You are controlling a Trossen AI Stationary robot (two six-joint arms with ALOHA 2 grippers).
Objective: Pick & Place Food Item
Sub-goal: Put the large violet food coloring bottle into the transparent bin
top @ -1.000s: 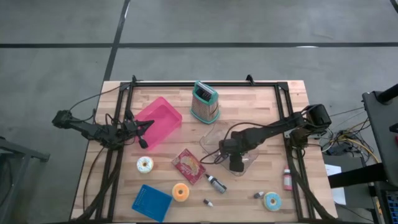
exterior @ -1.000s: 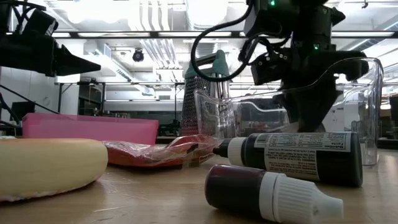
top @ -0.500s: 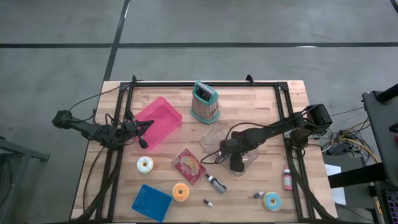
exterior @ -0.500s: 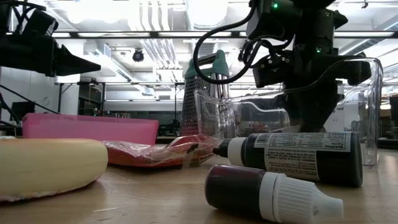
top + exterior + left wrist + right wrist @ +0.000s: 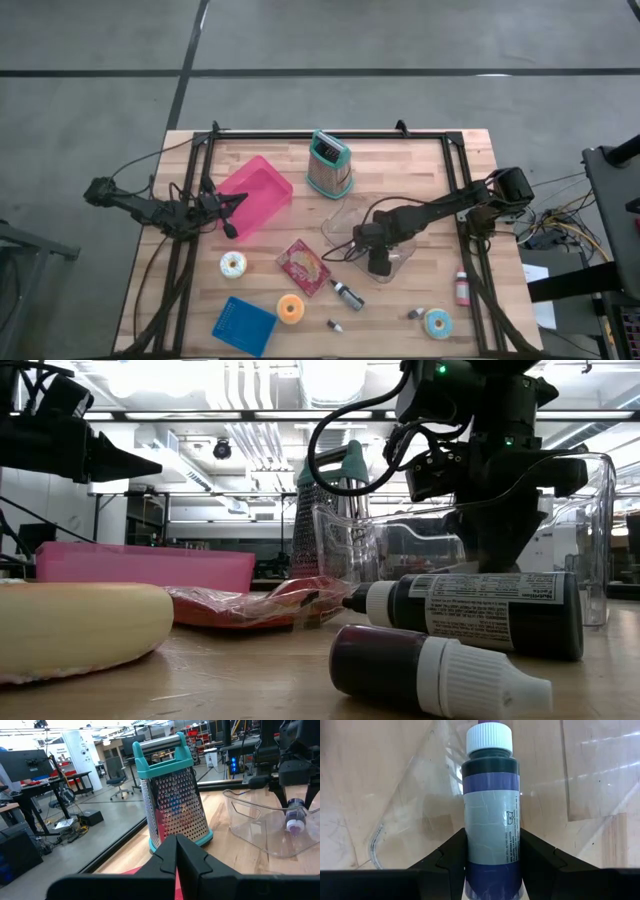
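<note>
Clear plastic, the open-topped container (image 5: pixel 368 232) near the table's middle is receiving the right gripper (image 5: pixel 492 851), whose two dark fingers are clamping a purple-banded, white-capped bottle (image 5: pixel 491 805) over its floor. Beside the metal box grater with a teal handle (image 5: pixel 329 165), the shallow pink tray (image 5: pixel 255 194) is showing nothing inside from above. At that tray's edge, the left gripper (image 5: pixel 231 229) is waiting with its fingers pressed together.

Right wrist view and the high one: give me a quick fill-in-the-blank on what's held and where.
The right gripper grips a bottle with a ____ cap.
It holds that bottle over the clear ____.
The left gripper waits, fingers shut, by the ____ bin.

Missing words: white; container; pink
</note>
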